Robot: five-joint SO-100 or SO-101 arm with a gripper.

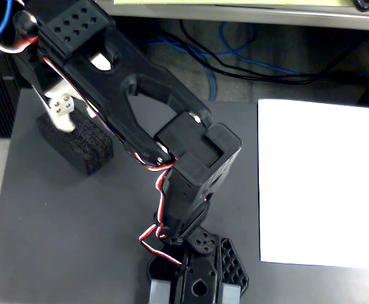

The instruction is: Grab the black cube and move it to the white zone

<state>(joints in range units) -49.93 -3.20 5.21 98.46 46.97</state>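
Black block (83, 147) looks like light, soft foam w/ rough skin; take it across the short sides. Gripper (61, 120) sits at its top edge, open/closed cannot tell.

Dark grey tabletop (76, 234) filling most of frame; blue and black cables (235, 57) tangled on shadowed floor, upper centre; pale desk edge (247, 9) along top.

black cube (83, 147) partly behind arm (127, 95), jaws hidden
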